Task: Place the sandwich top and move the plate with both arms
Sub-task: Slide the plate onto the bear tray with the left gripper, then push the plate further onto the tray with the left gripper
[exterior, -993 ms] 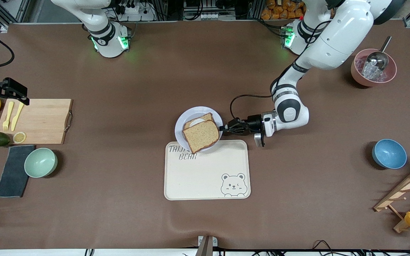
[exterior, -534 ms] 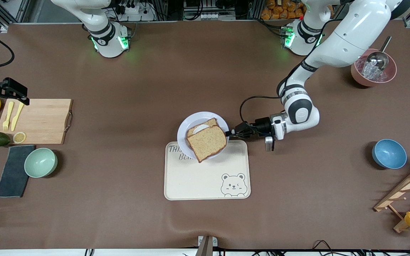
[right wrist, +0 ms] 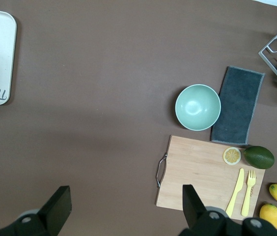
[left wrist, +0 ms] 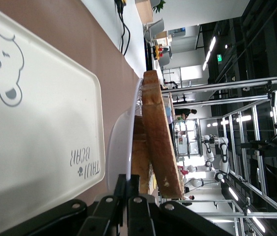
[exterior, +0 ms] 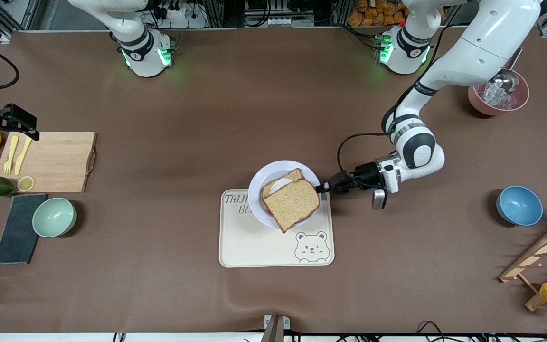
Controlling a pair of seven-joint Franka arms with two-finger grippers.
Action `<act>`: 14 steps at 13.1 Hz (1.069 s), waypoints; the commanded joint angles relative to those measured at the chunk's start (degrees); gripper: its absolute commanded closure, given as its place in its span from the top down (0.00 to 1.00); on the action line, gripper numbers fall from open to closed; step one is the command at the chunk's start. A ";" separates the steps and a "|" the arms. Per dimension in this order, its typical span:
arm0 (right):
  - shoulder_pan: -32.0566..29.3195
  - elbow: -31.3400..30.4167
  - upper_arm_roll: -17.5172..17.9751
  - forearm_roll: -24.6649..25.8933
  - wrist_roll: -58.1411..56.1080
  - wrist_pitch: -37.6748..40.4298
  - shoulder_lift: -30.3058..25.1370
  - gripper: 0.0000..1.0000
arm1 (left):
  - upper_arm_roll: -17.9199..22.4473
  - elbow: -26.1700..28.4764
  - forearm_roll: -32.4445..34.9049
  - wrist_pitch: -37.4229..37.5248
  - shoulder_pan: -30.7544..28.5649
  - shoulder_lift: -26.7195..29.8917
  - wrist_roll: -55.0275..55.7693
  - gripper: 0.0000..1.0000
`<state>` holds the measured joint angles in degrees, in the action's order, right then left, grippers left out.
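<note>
Shut tight on the rim of the plate (exterior: 260, 183), your left gripper (exterior: 321, 188) sits just right of the middle of the front view. You can see its black fingers (left wrist: 133, 206) pinching the thin white edge at the bottom of the left wrist view. The plate (left wrist: 121, 137) hangs over the upper right corner of the bear tray (exterior: 254, 242), partly past the tray's top edge. On it lies the sandwich top (exterior: 291, 203), a light-brown slice resting over a darker slice (exterior: 283, 179) with something white peeking out between them (you cannot tell what it is). The top slice (left wrist: 159, 142) pokes out past the plate's lower rim.

Your right gripper (right wrist: 124, 206) has its jaws wide apart and holds nothing. It waits high over the table near the cutting board (right wrist: 202, 172) and the mint bowl (right wrist: 197, 107), at the left edge of the front view.
</note>
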<state>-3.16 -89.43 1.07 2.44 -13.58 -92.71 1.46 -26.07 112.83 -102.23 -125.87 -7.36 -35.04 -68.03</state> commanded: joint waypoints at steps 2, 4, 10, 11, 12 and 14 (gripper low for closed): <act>-0.88 -1.01 0.95 -0.25 0.75 0.08 -1.28 1.00 | -1.17 -2.78 -1.48 0.89 -2.48 -1.51 0.53 0.00; -1.05 -1.10 0.95 -0.25 0.66 -0.01 -1.28 1.00 | -1.00 -4.53 -1.39 2.46 -3.10 -3.45 0.52 0.00; -1.14 -1.10 0.95 -0.25 0.66 0.08 -1.28 1.00 | -0.73 -8.67 -0.78 2.65 -3.28 -10.03 0.44 0.00; -1.14 -1.10 0.95 -0.25 0.66 0.08 -1.28 1.00 | -0.56 -9.37 -0.60 2.56 -3.28 -11.18 0.44 0.00; -1.14 -1.19 0.95 -0.25 0.66 0.16 -1.28 1.00 | -0.21 -9.99 -0.51 2.56 -3.28 -12.14 0.35 0.00; -1.14 -1.19 0.95 -0.25 0.66 0.16 -1.20 1.00 | 1.11 -10.34 -0.42 2.56 -2.14 -13.64 0.00 0.00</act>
<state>-3.17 -89.50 1.13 2.44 -13.58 -92.71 1.46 -25.52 104.40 -102.23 -124.69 -10.03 -46.71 -67.56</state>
